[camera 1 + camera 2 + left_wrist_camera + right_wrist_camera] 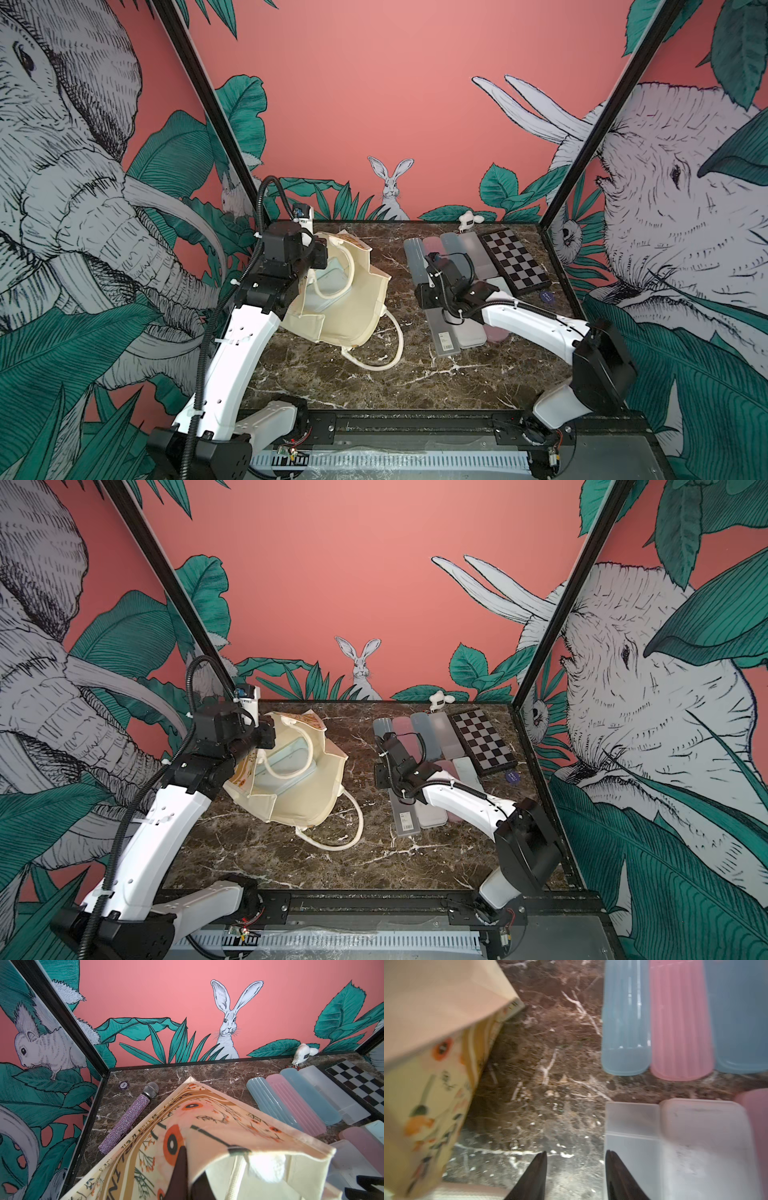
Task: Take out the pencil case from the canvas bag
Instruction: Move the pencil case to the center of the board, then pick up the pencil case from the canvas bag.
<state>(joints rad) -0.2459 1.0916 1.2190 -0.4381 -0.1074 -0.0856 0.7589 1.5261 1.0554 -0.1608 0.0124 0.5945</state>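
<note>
The cream canvas bag point(353, 316) point(307, 796) sits at the left of the marble table, mouth held open and tipped up toward the camera. My left gripper point(320, 253) point(187, 1169) is shut on the far-left rim of the bag; its dark fingers point(182, 1159) pinch the printed fabric. Inside the bag lies a pale translucent pencil case point(332, 286) point(286, 762), partly crossed by a loop handle. My right gripper point(424, 296) point(576, 1152) hangs open over bare table between the bag point(425, 1084) and the cases laid out at the right, holding nothing.
Several translucent blue, pink and clear pencil cases point(457, 249) point(627, 1022) lie in two rows right of centre. A chessboard point(515, 262) lies at the back right with a white plush point(469, 220) behind it. A glittery microphone point(133, 1113) and a chip point(123, 1085) lie to the left of the bag. One bag handle point(395, 349) trails on the table.
</note>
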